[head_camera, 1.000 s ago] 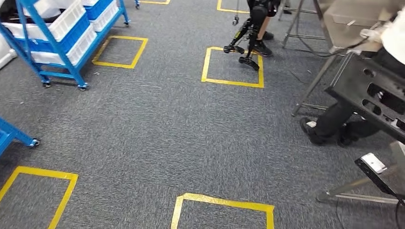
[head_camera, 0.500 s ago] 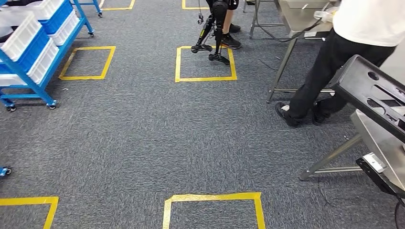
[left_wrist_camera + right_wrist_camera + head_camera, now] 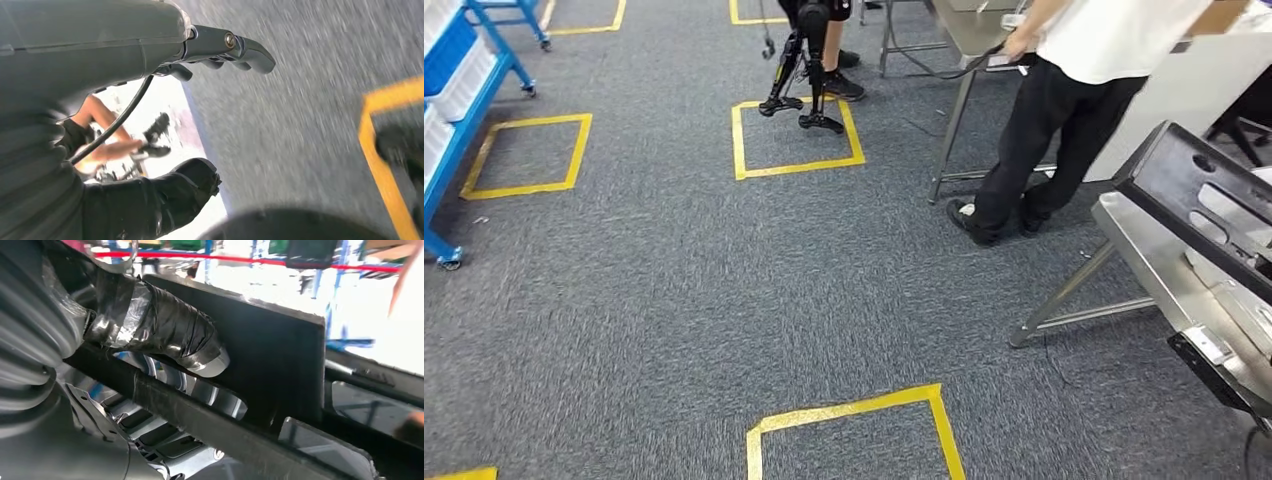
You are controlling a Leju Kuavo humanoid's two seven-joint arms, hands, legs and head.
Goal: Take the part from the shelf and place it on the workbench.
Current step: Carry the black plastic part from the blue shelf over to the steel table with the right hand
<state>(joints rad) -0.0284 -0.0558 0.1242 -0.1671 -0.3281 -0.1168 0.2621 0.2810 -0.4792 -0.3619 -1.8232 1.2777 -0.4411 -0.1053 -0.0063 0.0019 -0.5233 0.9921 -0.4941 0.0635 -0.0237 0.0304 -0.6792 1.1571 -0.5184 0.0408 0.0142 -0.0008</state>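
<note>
A: Where is the part?

B: The black part [image 3: 1199,205], a flat panel with cut-out slots, sits at the right of the head view, tilted, above the steel counter [image 3: 1159,268]. In the right wrist view the same part [image 3: 260,350] is gripped by the right hand [image 3: 150,332]: a thumb wrapped in black tape lies pressed on the panel's face.

A: So the right fingers are grasping it?

B: Yes, the right hand holds the part. The other fingers lie behind the panel and I cannot make them out.

A: And the left hand?

B: The left hand [image 3: 220,50] hangs over grey carpet [image 3: 300,110]. Its dark fingers [image 3: 252,52] reach out with nothing in them, released. The picture is blurred.

A: What else is around?

B: A person [image 3: 1074,90] in a white top and black trousers stands at a second steel table [image 3: 969,30]. Yellow tape squares [image 3: 794,135] mark the carpet, a blue shelf [image 3: 449,110] stands at the far left, and another robot's black legs [image 3: 804,70] stand on one square.
</note>
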